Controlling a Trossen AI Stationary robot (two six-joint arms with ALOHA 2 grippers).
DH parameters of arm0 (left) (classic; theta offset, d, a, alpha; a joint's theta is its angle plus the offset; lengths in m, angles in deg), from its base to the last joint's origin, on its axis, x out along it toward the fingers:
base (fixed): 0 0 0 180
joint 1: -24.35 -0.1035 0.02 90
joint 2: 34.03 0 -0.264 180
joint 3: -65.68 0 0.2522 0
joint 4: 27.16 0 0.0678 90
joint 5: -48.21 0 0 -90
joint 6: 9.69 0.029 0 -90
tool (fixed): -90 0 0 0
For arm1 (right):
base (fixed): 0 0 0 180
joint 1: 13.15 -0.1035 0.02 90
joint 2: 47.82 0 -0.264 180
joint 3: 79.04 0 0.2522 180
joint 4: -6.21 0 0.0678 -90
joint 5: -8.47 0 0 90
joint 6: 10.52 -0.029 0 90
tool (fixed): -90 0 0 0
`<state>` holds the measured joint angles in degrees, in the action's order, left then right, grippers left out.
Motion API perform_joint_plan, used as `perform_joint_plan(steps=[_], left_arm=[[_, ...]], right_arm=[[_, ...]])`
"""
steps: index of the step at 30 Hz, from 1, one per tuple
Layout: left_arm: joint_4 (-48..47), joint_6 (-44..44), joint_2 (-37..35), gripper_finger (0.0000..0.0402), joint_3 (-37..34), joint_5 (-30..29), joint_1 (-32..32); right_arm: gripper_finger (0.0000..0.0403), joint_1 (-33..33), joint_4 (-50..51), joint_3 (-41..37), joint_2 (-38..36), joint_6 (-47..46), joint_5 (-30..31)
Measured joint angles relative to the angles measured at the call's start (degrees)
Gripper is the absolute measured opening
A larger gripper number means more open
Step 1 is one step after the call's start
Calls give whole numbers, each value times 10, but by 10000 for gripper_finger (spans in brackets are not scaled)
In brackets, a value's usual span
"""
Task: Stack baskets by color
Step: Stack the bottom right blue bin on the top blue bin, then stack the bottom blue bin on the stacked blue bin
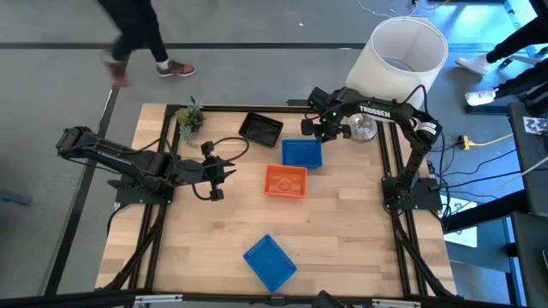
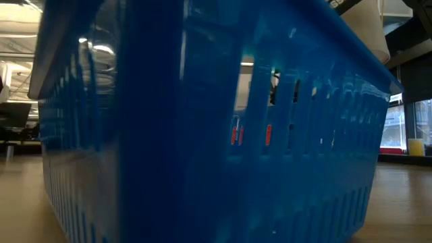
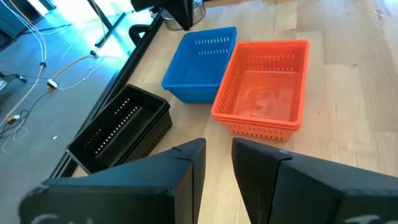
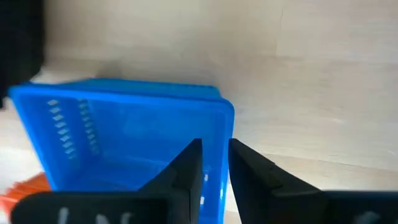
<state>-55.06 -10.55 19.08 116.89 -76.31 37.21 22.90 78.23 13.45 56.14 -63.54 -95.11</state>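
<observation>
The orange stack [image 1: 285, 181], black stack [image 1: 260, 128] and blue stack [image 1: 301, 153] sit mid-table, but one blue basket [image 1: 270, 262] lies apart near the front edge, unstacked; the right gripper [image 1: 313, 126] hovers parted above the blue stack, the left gripper [image 1: 219, 174] slightly parted, empty.

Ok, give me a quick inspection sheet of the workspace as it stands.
Surface: wooden table, bare at the right.
Job's things: black basket, blue basket and orange baskets mid-table; another blue basket alone at the near edge.
Clutter: white trash bin, small plant.
Grippers: left gripper idle, slightly open, empty; right gripper over the mid-table blue basket's rim, jaws apart.
Cables: on the floor, right.
Surroundings: person's legs beyond the table.
</observation>
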Motion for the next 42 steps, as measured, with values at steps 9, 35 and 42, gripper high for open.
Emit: perform_joint_plan(steps=[9, 35, 42], left_arm=[[-4, 0, 0, 71, 0, 0, 0], [-39, -60, 0, 71, 145, 170, 6], [-97, -83, 20, 71, 192, 166, 61]], right_arm=[[76, -34, 76, 113, 0, 33, 99], [76, -291, 216, 546, 0, 443, 256], [76, -344, 248, 552, -24, 476, 161]])
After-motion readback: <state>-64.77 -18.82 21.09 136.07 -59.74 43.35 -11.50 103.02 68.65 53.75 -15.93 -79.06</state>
